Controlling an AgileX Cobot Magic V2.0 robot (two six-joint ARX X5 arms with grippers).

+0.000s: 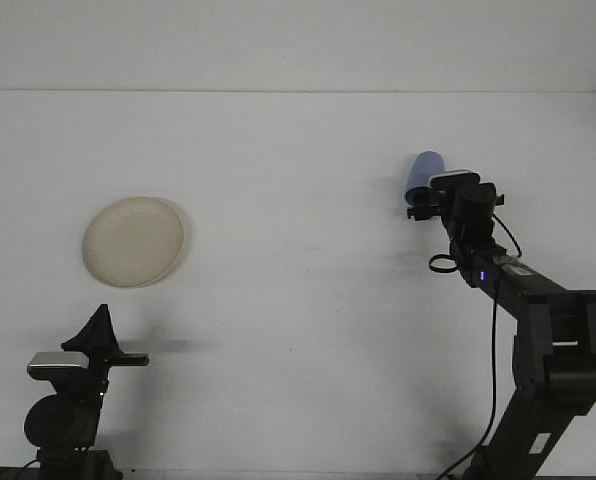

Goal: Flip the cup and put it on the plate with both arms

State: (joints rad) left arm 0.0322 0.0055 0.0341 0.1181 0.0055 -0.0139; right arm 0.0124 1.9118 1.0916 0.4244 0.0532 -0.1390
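Right tool [418, 203] is reaching the blue cup [425, 170] at far right; can't tell its opening. I'm aiming for a rim grip before flipping toward the plate [134, 241].

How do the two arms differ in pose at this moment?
The right gripper is stretched far forward over the table, right at the blue cup, while the left gripper sits low at the near edge, well short of the cream plate. The right arm's links are extended; the left arm is folded, with only its wrist and gripper showing. Both are black.
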